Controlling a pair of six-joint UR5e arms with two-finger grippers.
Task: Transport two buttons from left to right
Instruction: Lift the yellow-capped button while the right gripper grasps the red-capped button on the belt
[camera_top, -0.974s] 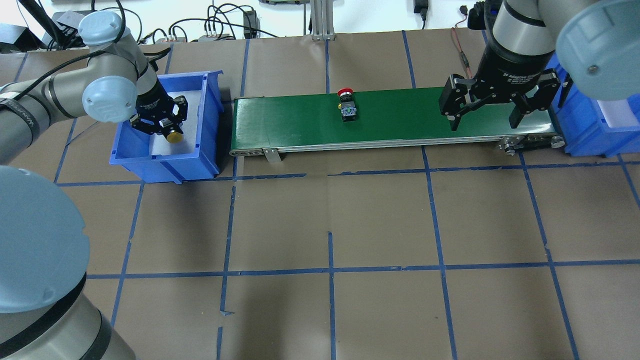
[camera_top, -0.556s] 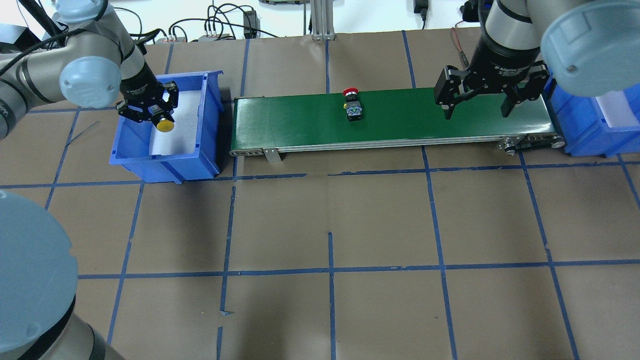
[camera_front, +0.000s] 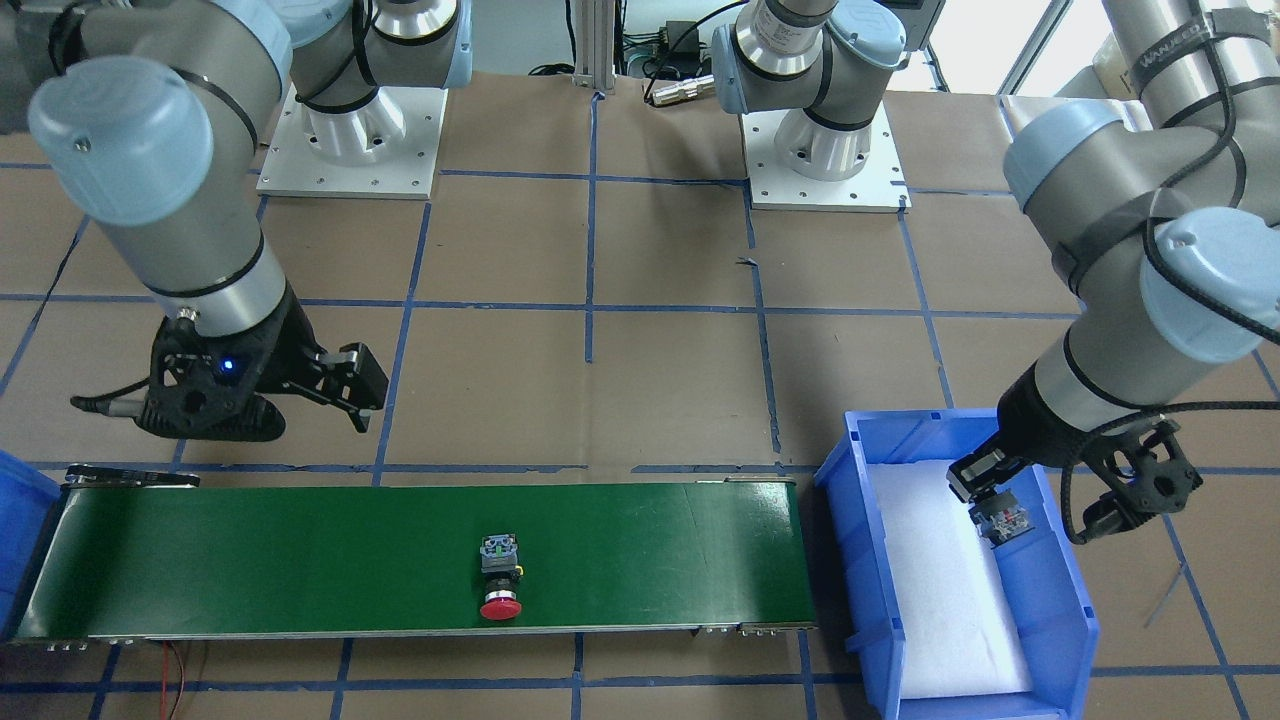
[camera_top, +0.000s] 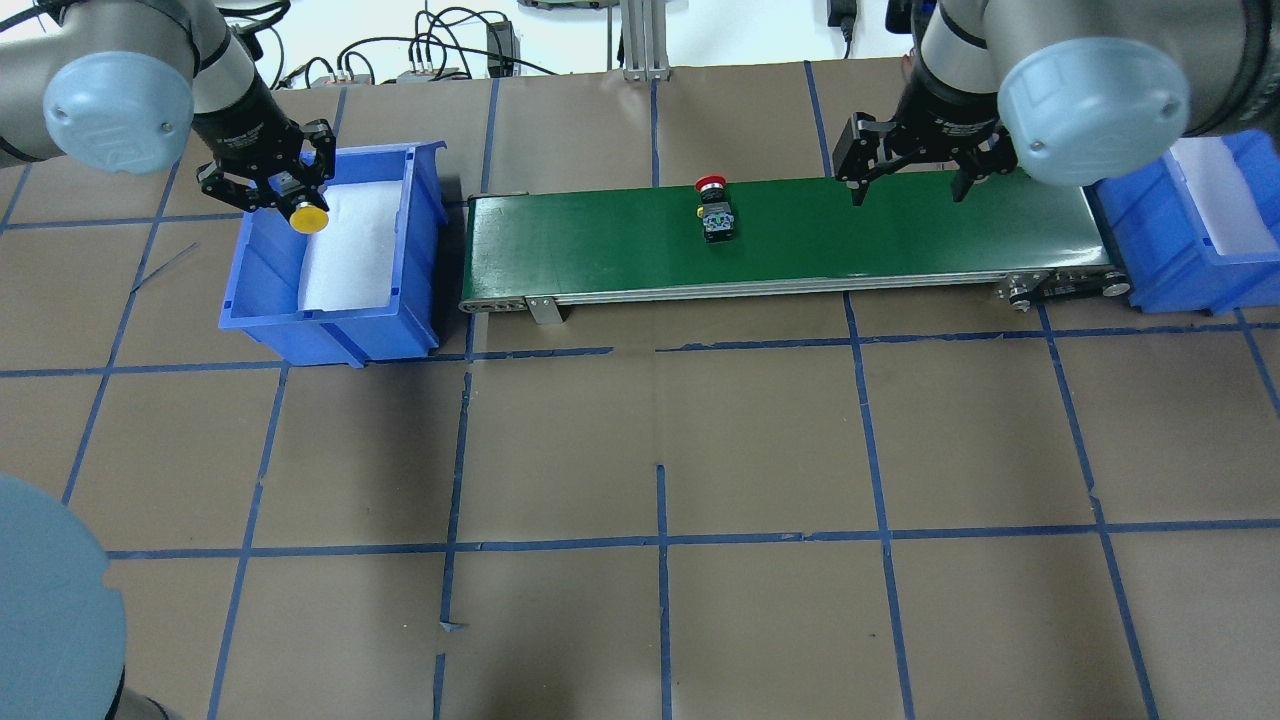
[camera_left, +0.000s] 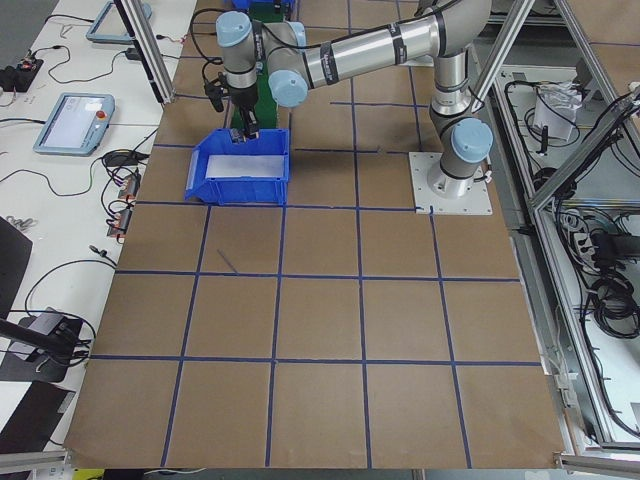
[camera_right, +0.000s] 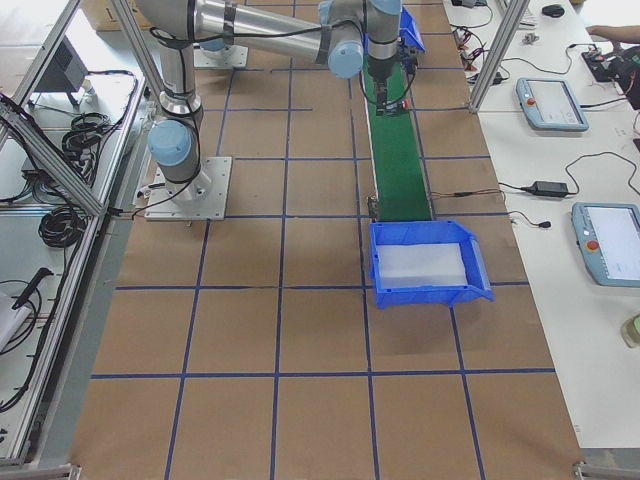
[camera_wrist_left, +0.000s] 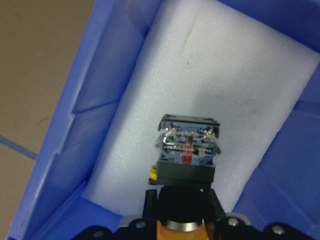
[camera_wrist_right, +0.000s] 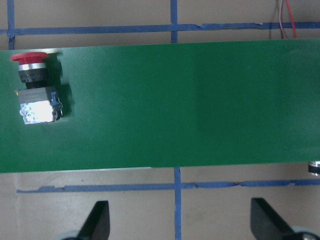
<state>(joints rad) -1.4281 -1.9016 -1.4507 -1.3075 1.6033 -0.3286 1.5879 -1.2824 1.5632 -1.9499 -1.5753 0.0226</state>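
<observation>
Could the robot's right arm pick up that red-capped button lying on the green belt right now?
Probably yes. The right gripper hangs open, raised by the green conveyor belt, off to one side of the red mushroom-capped push-button. Nothing stands between them on the belt.

In the left wrist view the yellow button (camera_wrist_left: 188, 150) runs off the bottom edge. Its cap shows only as an orange sliver, and the left gripper (camera_wrist_left: 182, 205) clamped around it is mostly cut off too. From the front, that cap is hidden behind the gripper; only the clear block sticking out past its fingers shows. From overhead, the cap covers the block. The right wrist view catches only the two fingertips (camera_wrist_right: 100, 222) of the right gripper (camera_wrist_right: 180, 210), wide apart at the bottom edge. The bin (camera_top: 1150, 270) beside the right gripper is cut by the picture's edge and partly covered by the arm's joint. In both side views the red button (camera_top: 716, 210) is too small to make out
</observation>
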